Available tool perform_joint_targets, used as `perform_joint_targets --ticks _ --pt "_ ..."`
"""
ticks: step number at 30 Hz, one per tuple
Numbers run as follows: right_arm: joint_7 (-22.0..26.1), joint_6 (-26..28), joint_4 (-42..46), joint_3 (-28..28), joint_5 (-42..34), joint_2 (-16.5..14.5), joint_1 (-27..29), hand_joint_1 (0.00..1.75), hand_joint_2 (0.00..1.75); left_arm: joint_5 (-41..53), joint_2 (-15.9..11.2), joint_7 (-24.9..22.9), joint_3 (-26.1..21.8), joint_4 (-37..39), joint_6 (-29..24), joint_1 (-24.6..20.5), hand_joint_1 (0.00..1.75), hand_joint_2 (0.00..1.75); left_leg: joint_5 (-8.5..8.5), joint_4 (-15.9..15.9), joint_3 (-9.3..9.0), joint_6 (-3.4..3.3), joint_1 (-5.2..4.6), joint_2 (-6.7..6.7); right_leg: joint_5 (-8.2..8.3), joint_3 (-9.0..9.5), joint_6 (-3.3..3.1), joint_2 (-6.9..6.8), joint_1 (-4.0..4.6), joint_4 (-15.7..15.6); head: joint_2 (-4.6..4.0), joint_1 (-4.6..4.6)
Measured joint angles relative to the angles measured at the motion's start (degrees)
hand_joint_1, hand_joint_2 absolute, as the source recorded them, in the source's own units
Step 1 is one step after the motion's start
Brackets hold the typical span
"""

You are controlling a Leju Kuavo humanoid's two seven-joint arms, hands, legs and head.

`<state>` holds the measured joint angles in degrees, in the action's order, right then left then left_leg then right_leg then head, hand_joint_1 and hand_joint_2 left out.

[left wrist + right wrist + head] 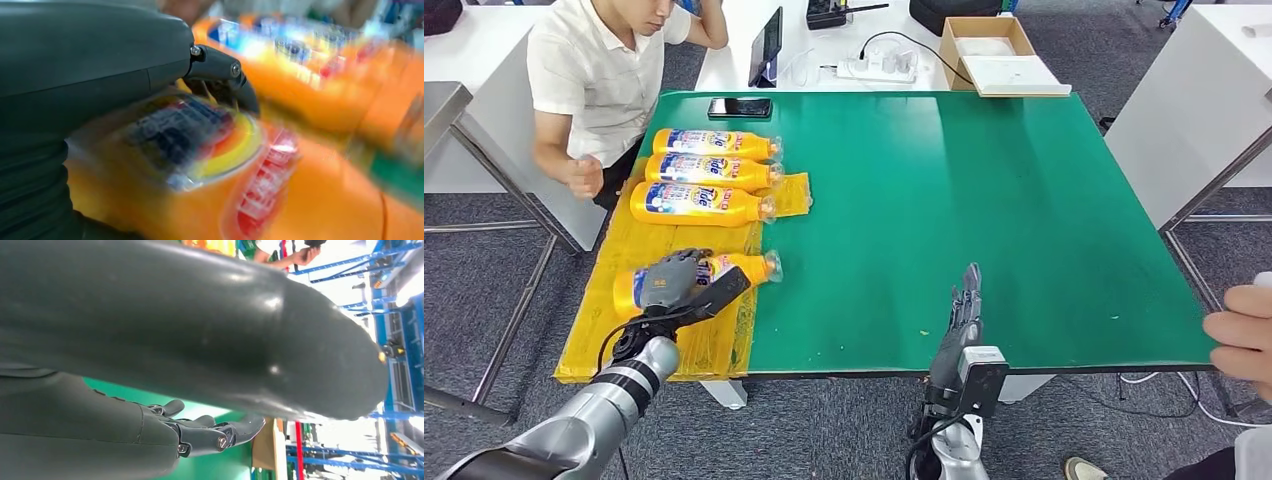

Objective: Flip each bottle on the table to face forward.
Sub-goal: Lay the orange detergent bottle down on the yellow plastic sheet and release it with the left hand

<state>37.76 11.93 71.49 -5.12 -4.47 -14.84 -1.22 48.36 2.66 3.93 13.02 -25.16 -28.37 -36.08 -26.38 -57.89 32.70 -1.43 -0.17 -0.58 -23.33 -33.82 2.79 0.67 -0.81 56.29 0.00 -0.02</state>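
Several orange detergent bottles lie on their sides on the left of the green table (984,200). Three lie in a row at the back: the far bottle (714,144), the middle bottle (712,171) and the near one of the row (696,203). A fourth bottle (724,270) lies nearer me, and my left hand (674,283) is wrapped over its body. The left wrist view shows that bottle's label (200,145) close up and blurred, under my left hand (100,65). My right hand (964,310) stands at the table's front edge, fingers straight, holding nothing; in the right wrist view my right hand (200,432) is empty too.
A yellow sheet (634,300) covers the table's left strip under the bottles. A seated person (599,70) is at the back left, with a phone (739,107) near them. A cardboard box (994,50) stands behind the table. Another person's hand (1244,330) is at the right edge.
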Motion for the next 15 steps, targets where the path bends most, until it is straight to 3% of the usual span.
perform_joint_targets --ticks 6,11,15 --pt "-0.4 -0.3 -1.4 -0.1 0.0 0.3 -1.1 0.0 0.0 0.2 -0.2 2.5 0.1 0.5 13.0 -1.4 0.0 1.75 0.02 0.0 -0.18 0.03 0.0 -0.24 -0.03 0.3 -0.02 -0.07 -0.02 0.0 -0.01 0.0" --pt "-0.4 -0.6 -2.8 0.0 0.3 0.4 -1.5 0.0 0.0 0.3 -0.3 5.1 0.9 -0.9 17.2 -1.1 0.0 1.75 0.03 0.0 -0.37 0.01 -0.06 -0.31 -0.04 0.51 -0.03 -0.08 -0.06 0.0 -0.01 0.0" --pt "-0.3 -0.6 -3.7 0.2 0.6 0.4 -1.5 0.0 0.0 -1.6 -0.3 7.3 1.4 -3.9 17.7 0.5 0.0 0.0 0.09 0.0 -0.39 -0.03 -0.08 -0.38 -0.04 0.54 -0.02 -0.17 -0.08 0.0 -0.02 0.0"
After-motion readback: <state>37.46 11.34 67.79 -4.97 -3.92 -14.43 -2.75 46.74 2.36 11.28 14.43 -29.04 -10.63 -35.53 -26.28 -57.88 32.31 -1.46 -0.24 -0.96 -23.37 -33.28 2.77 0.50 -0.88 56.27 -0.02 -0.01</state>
